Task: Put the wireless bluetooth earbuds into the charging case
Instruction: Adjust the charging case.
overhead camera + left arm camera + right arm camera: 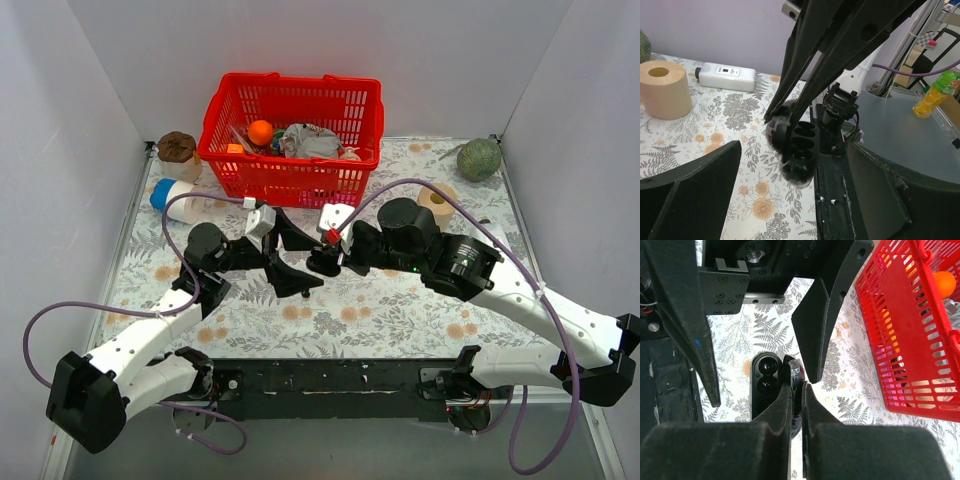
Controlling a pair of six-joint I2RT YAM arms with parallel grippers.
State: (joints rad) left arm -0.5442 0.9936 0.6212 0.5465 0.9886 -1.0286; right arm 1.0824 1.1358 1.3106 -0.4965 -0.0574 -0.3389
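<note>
the floral-patterned table [400, 320] carries everything here. at its far edge stands a red plastic basket [250, 178] holding crumpled odds and ends and an orange ball [260, 131].

my two arms meet at the middle of the table, just in front of the basket. my left end effector [293, 258] is spread wide, its fingers well apart, and it grips nothing. one of its fingers [815, 315] hangs close above the spot where my right one works. my right end effector [797, 387] has its fingers drawn almost together, with only a thin slit between them, and they pinch the edge of the charging case [765, 382].

off to the right a roll of paper [437, 200] stands upright, near a green ball [479, 158] in the far corner. on the left a white bottle with a blue cap [185, 203] lies on its side.

the charging case is black, with a row of round dark wells, and sits just left of my right fingertips. i cannot tell whether the wireless bluetooth earbuds are in those wells.
</note>
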